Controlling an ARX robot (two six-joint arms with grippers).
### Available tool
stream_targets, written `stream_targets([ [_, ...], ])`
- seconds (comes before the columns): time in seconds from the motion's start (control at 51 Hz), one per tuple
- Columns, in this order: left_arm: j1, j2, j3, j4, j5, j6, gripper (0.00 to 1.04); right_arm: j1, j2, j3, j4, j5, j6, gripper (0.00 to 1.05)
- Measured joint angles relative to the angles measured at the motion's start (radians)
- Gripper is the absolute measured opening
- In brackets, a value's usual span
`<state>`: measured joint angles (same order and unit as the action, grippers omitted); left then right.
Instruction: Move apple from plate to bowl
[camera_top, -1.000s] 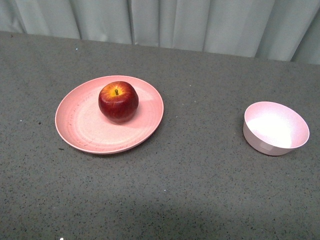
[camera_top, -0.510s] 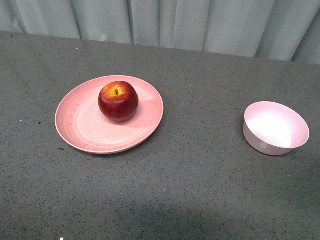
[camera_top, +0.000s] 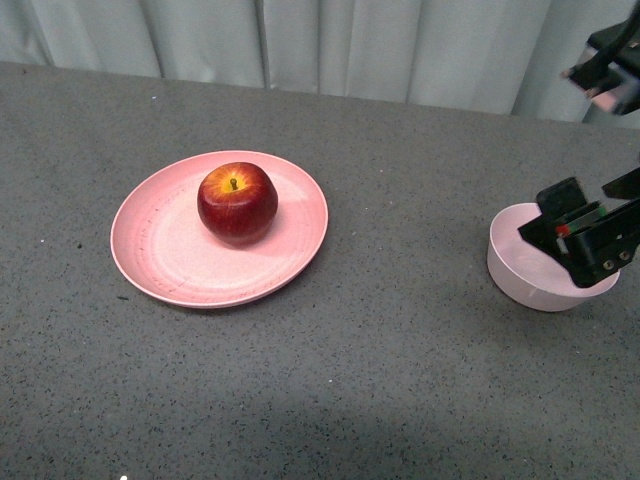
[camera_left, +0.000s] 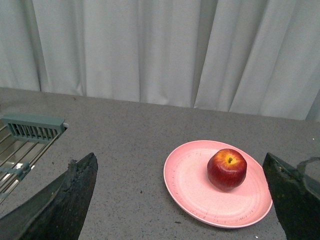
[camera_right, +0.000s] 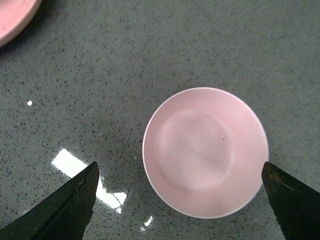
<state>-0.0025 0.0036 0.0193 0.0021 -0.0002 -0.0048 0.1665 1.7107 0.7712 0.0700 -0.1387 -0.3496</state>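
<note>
The dark red apple sits upright on the far half of the salmon-pink plate at the table's left. The pale pink bowl stands empty at the right. My right gripper hangs open just above the bowl and hides part of its rim. In the right wrist view the bowl lies between the spread fingers of the right gripper. My left gripper is open and empty, short of the plate and the apple. It is out of the front view.
The table is grey and speckled, with a pale curtain along its far edge. A metal wire rack shows at the table's side in the left wrist view. The plate's rim shows in a corner of the right wrist view.
My right gripper has come into the front view from the right and now hangs over the bowl. The apple, plate and bowl have not moved.
</note>
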Motion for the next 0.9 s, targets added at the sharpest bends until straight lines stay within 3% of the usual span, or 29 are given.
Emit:
stream_targets([
  [0.569, 0.000, 0.000, 0.000, 0.000, 0.000, 0.000, 0.98, 0.064, 0.330, 0.170, -0.029, 0.014, -0.014, 0.94],
  [0.667, 0.000, 0.000, 0.000, 0.000, 0.000, 0.000, 0.98, 0.065, 0.345, 0.171, -0.031, 0.023, -0.020, 0.76],
  [0.902, 0.000, 0.000, 0.000, 0.000, 0.000, 0.000, 0.98, 0.065, 0.349, 0.179, -0.045, 0.032, -0.029, 0.45],
])
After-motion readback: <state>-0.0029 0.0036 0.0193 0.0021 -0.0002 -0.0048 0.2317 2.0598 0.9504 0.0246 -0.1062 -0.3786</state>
